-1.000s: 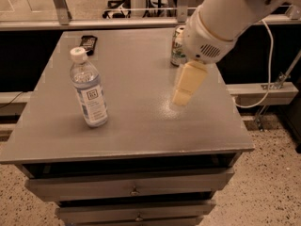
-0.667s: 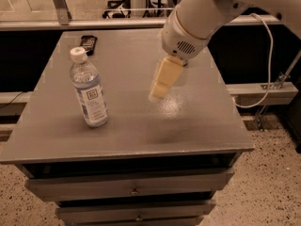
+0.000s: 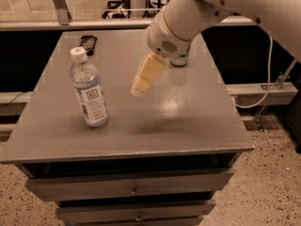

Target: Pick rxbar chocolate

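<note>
Sitting flat near the far-left corner of the grey table (image 3: 197, 121): the rxbar chocolate (image 3: 88, 44), dark wrapper, faint light markings, nothing touching it. Water bottle (image 3: 88, 88) stands upright on the same left side but closer to the front edge, white cap on, well apart from the bar. Gripper (image 3: 140, 84) hangs in the air over the middle of the tabletop, just right of the bottle, cream-coloured, angled down and to the left. Spread or closed: can't tell from where I stand. It's well apart from the bar, which lies farther back and to the left. White arm (image 3: 211, 13) comes in from the upper right. Behind the wrist a drink can (image 3: 180, 60) stands toward the table's far right, mostly hidden by the arm. Drawers (image 3: 131, 185) sit under the top. White cable (image 3: 269, 74) hangs off to the right.
</note>
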Action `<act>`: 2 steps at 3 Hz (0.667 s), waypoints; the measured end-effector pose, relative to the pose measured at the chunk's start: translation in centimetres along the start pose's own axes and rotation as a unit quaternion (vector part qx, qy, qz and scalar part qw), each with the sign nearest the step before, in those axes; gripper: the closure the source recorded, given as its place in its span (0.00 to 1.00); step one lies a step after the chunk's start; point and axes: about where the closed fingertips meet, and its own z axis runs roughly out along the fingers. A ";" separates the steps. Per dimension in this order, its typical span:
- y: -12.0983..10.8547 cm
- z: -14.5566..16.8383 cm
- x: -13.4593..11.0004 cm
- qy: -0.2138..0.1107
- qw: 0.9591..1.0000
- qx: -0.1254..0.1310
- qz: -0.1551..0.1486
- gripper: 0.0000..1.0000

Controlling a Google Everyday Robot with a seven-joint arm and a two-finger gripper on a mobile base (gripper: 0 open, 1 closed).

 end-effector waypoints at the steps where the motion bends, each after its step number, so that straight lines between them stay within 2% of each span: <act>1: -1.8 3.8 -4.3 -0.056 0.998 -0.003 -0.008 0.00; 2: -4.5 8.2 -7.7 -0.097 0.995 -0.002 0.005 0.00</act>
